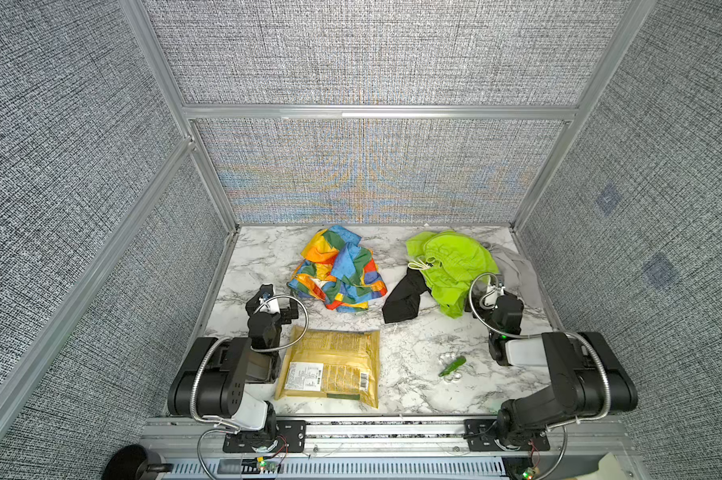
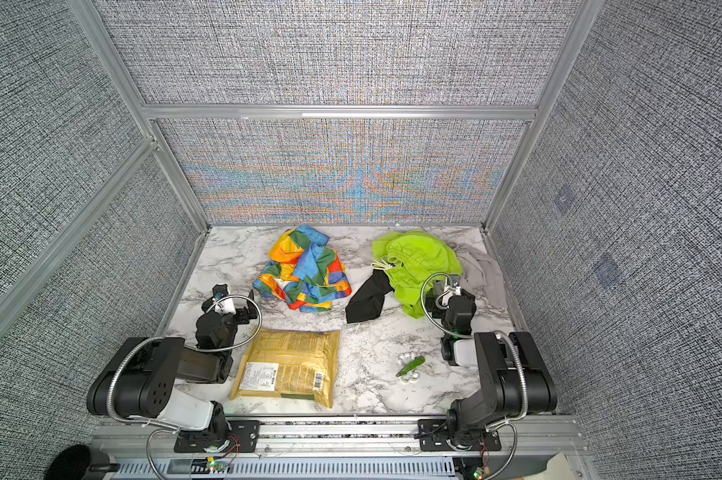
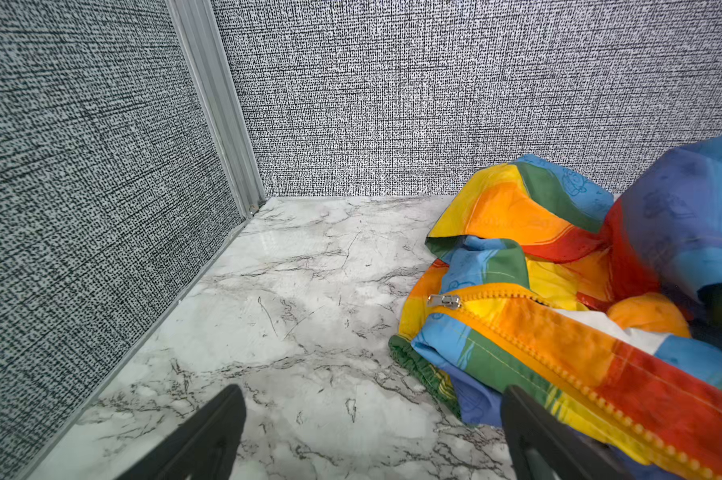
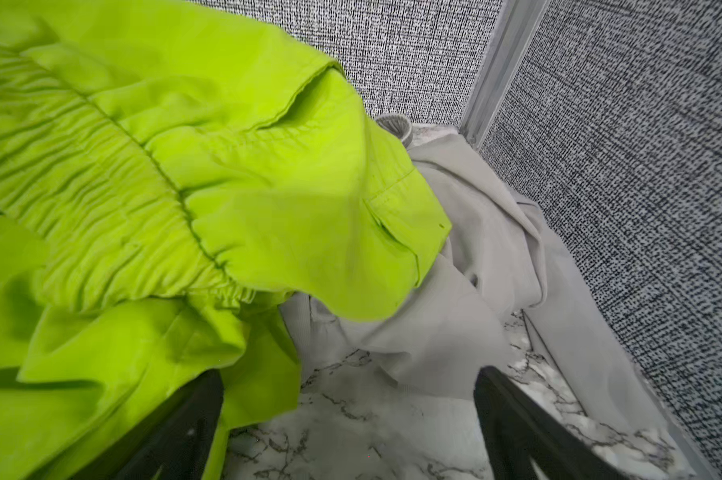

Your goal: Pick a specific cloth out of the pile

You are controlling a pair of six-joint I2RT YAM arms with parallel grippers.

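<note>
1 cloth (image 1: 336,272): multicoloured, crumpled, rear-centre of table (image 1: 413,345), apart from pile (image 1: 450,270). Likely light, limp, slippery; the zip (image 3: 558,374) edge looks the firmest hold. Left gripper (image 3: 371,399): spread, empty, just beside cloth. Right gripper (image 4: 351,378): spread, empty, at pile.
</note>
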